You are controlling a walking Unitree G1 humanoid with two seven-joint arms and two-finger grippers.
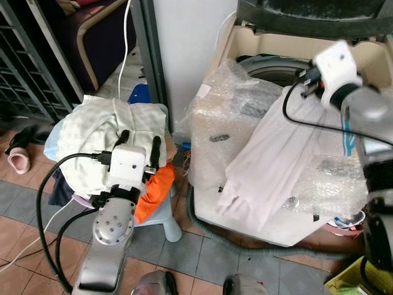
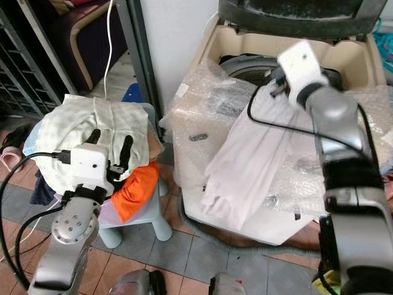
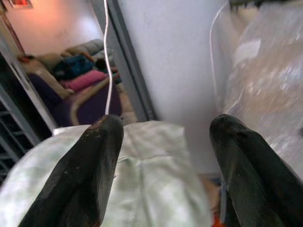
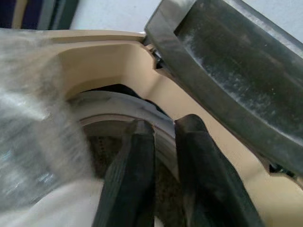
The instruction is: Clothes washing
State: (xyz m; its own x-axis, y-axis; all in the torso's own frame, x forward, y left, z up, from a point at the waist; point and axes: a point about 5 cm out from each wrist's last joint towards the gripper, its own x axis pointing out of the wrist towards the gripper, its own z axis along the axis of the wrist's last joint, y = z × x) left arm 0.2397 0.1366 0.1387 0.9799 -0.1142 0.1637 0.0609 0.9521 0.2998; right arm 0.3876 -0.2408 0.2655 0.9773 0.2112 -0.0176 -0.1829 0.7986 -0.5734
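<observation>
While the washing is only part way in, the nearest things are the grey floor tiles (image 1: 202, 258) and the pale plastic stool (image 1: 161, 215) on the left, which carries the heap of clothes. On top lies a pale green checked garment (image 1: 92, 132), with an orange one (image 1: 153, 187) spilling out just below it. The left hand (image 1: 138, 147) hovers close over that heap with its fingers (image 3: 85, 179) spread wide and nothing between them. Cloth like this is light, limp and not fragile, but it drags its neighbours along — so a pinch on a raised fold at the top of the checked garment looks the safest hold, taken high enough that the orange one stays behind.

To the right stands the top-loading washing machine (image 1: 270, 49), its cream body swathed in bubble wrap (image 1: 227, 110), which is slippery and may snag or slide under a sleeve. A white garment (image 1: 270, 166) hangs down the machine's front from the rim. The right hand (image 1: 304, 83) is at its upper end, over the drum opening (image 4: 113, 137); its fingers (image 4: 130, 184) stand a little apart, and it has no cloth pinched — the wrist view shows the drum between them. Most of that garment's weight hangs outside, so it would slip back out if let go there; it wants lifting well over the rim.

Farther off, the raised lid (image 1: 313, 15) stands behind the tub, and far left a doorway shows a white cable (image 1: 126, 43) and a sofa (image 3: 80, 80).
</observation>
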